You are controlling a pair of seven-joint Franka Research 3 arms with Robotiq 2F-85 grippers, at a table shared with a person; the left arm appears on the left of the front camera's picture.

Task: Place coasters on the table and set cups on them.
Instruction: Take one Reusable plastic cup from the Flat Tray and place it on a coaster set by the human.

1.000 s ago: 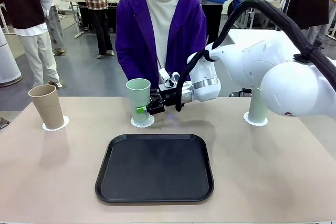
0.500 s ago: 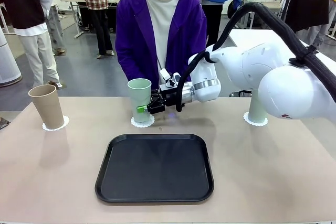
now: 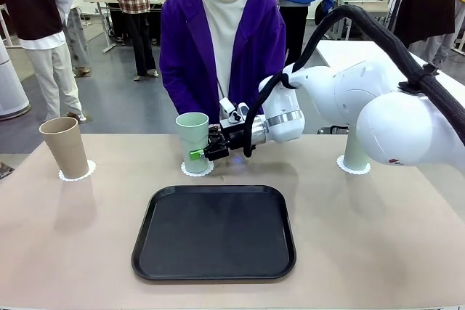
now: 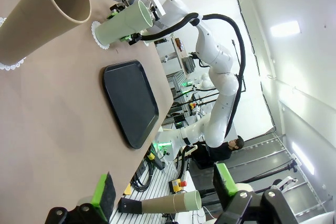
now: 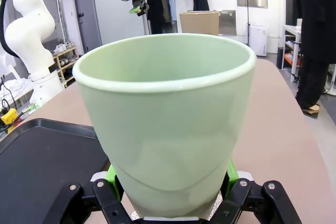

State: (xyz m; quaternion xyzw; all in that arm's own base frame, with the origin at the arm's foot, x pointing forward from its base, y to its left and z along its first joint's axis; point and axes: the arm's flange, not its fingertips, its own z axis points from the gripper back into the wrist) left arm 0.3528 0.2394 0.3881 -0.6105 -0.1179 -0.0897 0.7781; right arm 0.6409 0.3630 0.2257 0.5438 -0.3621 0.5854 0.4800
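Observation:
My right gripper (image 3: 197,152) reaches across the table's (image 3: 65,237) middle, shut on the lower part of a pale mint green cup (image 3: 192,136). The cup is upright, its base at a lacy white coaster (image 3: 197,169). In the right wrist view the same cup (image 5: 165,114) fills the space between the green pads (image 5: 111,174). A tan-brown cup (image 3: 64,147) stands on a coaster (image 3: 77,173) at the far left. A second mint cup (image 3: 356,152) stands on a coaster (image 3: 354,169) at the right, partly behind the arm. My left gripper (image 4: 163,187) is open and holds nothing.
A black rounded-corner tray (image 3: 214,231) lies bare in the near middle of the table. A person in a purple jacket (image 3: 221,41) stands at the far edge, behind the held cup. Bare tabletop lies to either side of the tray.
The right gripper has lowered the mint cup slightly, down to the middle coaster. Everything else has stayed where it was.

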